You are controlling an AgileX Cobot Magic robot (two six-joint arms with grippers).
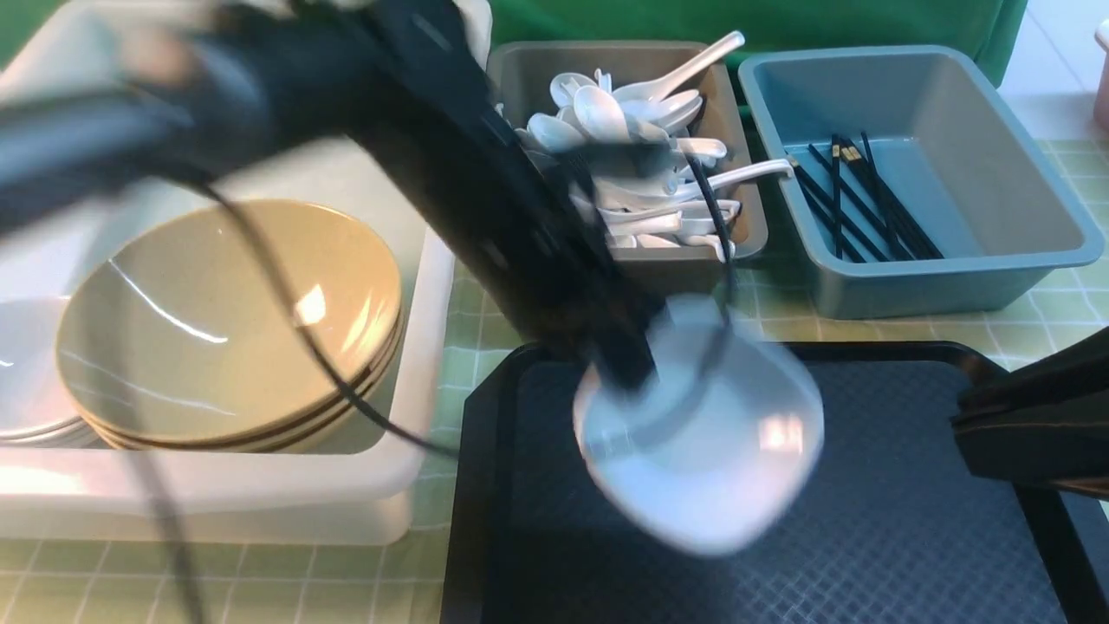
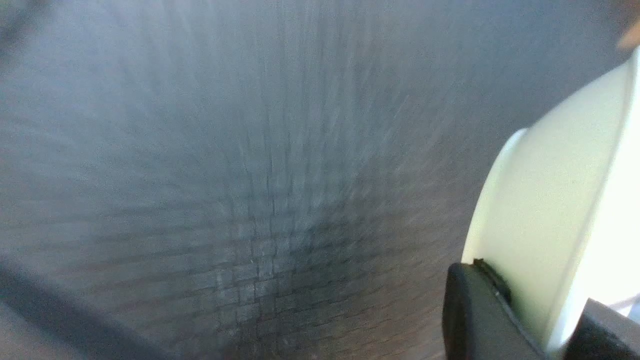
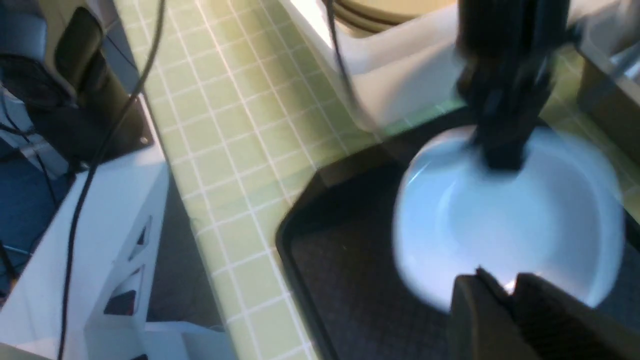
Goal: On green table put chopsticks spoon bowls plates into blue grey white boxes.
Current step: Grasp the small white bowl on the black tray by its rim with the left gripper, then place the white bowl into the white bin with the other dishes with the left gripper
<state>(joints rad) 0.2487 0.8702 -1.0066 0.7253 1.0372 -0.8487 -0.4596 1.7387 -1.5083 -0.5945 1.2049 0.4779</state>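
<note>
My left gripper (image 1: 631,374) is shut on the rim of a small white plate (image 1: 719,459), which hangs tilted and blurred just above the black tray (image 1: 780,572). The left wrist view shows the plate (image 2: 550,210) pinched edge-on between the jaws of the left gripper (image 2: 545,325). At the tray's right side, my right gripper (image 1: 960,420) is slightly open and empty. In its wrist view, this gripper (image 3: 510,286) points at the plate (image 3: 500,225). Tan bowls (image 1: 234,321) sit stacked in the white box (image 1: 424,364). Spoons (image 1: 624,130) fill the grey box (image 1: 745,113). Chopsticks (image 1: 858,199) lie in the blue box (image 1: 918,104).
White plates (image 1: 22,373) are stacked beside the bowls at the left end of the white box. The green table (image 1: 260,581) shows in front of that box and between the boxes. A cable from the left arm (image 1: 286,286) hangs over the bowls.
</note>
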